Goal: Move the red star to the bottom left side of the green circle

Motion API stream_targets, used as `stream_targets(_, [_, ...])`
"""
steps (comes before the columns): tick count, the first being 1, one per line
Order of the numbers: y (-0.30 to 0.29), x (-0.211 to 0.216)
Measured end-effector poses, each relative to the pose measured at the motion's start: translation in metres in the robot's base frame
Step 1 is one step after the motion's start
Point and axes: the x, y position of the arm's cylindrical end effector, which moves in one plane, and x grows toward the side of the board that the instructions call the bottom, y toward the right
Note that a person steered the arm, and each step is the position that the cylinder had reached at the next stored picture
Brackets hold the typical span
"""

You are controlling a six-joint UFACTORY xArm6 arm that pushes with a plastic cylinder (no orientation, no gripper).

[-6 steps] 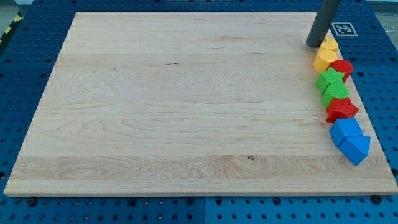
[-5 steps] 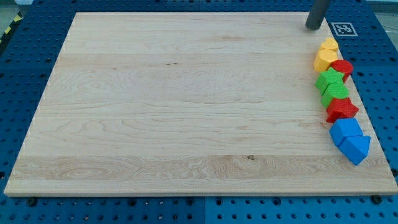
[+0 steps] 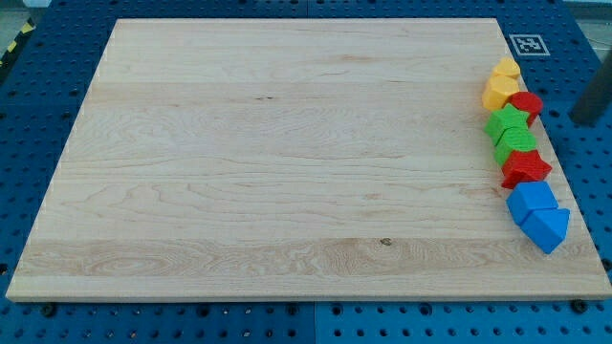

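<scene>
The red star [image 3: 525, 168] lies near the board's right edge, in a tight column of blocks. The green circle [image 3: 517, 144] touches it just above. A green star [image 3: 506, 121] sits above that. My tip [image 3: 582, 118] shows at the view's right edge. It is off the wooden board, over the blue pegboard, to the right of the column and apart from every block. It stands level with the green star, above and to the right of the red star.
The column also holds two yellow blocks [image 3: 499, 86] at the top, a small red block [image 3: 526, 103] beside them, and two blue blocks [image 3: 537, 216] at the bottom. A black-and-white marker [image 3: 526, 44] sits off the board's top right corner.
My tip has moved from above the yellow blocks at the board's top right, off the board, down to the right of the column. No block has moved.
</scene>
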Motion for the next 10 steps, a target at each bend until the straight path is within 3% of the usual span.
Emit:
stream_targets(1, [-0.012, 0.05])
stream_targets(5, [-0.111, 0.05])
stream_targets(10, [-0.062, 0.043])
